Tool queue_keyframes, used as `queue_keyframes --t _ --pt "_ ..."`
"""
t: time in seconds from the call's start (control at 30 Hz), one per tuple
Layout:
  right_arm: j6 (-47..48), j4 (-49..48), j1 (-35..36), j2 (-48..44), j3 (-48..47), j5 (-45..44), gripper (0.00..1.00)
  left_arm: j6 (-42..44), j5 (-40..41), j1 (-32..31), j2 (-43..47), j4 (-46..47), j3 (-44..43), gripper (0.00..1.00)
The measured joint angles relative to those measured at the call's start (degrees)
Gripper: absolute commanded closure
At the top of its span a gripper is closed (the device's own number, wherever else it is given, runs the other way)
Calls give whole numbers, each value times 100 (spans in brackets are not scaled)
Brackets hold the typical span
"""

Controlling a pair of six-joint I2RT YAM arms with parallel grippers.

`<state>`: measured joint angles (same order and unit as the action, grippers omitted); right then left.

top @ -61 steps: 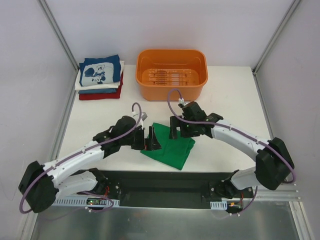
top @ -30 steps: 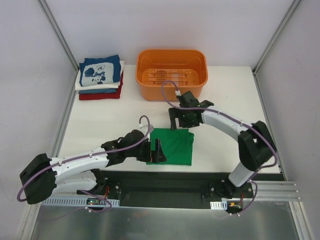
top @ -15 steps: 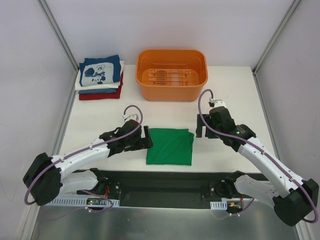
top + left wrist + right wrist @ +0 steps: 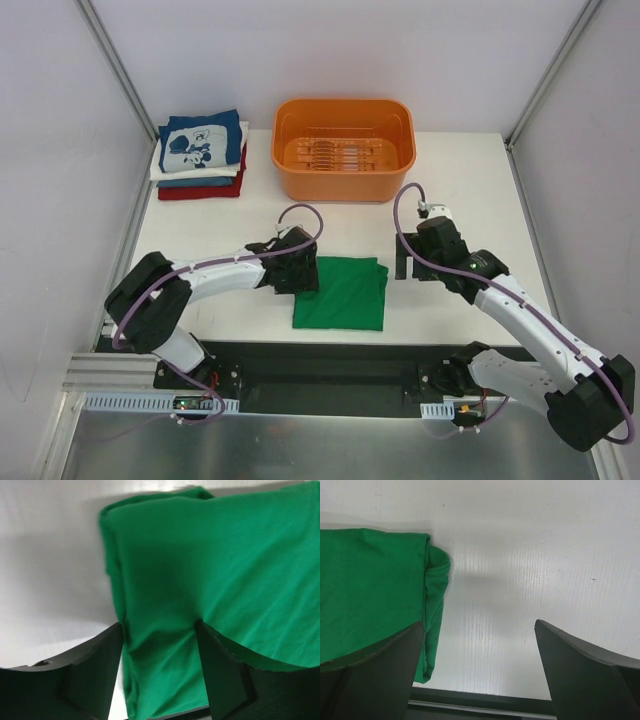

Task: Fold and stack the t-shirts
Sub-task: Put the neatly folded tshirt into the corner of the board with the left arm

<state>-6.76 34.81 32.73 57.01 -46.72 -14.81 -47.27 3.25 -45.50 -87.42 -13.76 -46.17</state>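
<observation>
The bright green t-shirt (image 4: 345, 295) lies folded into a flat square near the table's front edge. My left gripper (image 4: 300, 275) is down on its left edge. In the left wrist view my left gripper (image 4: 157, 625) is partly open: one finger stands on the table beside the green t-shirt (image 4: 225, 555), the other presses on the cloth, and creased cloth lies between them. My right gripper (image 4: 402, 262) is open and empty just right of the shirt. In the right wrist view my right gripper (image 4: 479, 625) is over bare table, with the green t-shirt (image 4: 370, 580) at the left.
A stack of folded t-shirts (image 4: 200, 150), navy with white print on top, then white, blue-grey and red, sits at the back left. An orange tub (image 4: 343, 150) stands at the back centre. The black front rail (image 4: 480, 705) runs close below the shirt.
My left gripper has come down onto the green shirt's left edge, and its arm has swung inward. My right arm has stayed beside the shirt's right edge since half a second ago.
</observation>
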Motion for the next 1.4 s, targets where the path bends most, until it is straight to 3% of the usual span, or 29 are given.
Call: queue_keyframes --t 0.13,0.17,0.33,0.5,0.73,1.03,1.4 --pt "44 15 -9 0 90 -24 3 -37 28 -291 -444 101 -348 66" --pt "52 13 -15 0 111 -28 3 -31 26 -348 -540 103 -424 76" --pt "111 20 -31 -42 173 -59 3 -96 55 -518 -975 122 -846 99" --pt "144 20 -61 -249 271 -127 3 0 389 -555 -1093 -181 -1119 100" --pt "149 26 -105 -422 350 -245 3 437 1740 -444 -844 -997 -1172 100" --pt "138 26 -190 -656 459 -503 3 1921 2977 708 295 -1528 -1023 100" --pt "120 20 -374 -1248 730 -970 3 4240 3281 2328 278 -1447 -1998 100"
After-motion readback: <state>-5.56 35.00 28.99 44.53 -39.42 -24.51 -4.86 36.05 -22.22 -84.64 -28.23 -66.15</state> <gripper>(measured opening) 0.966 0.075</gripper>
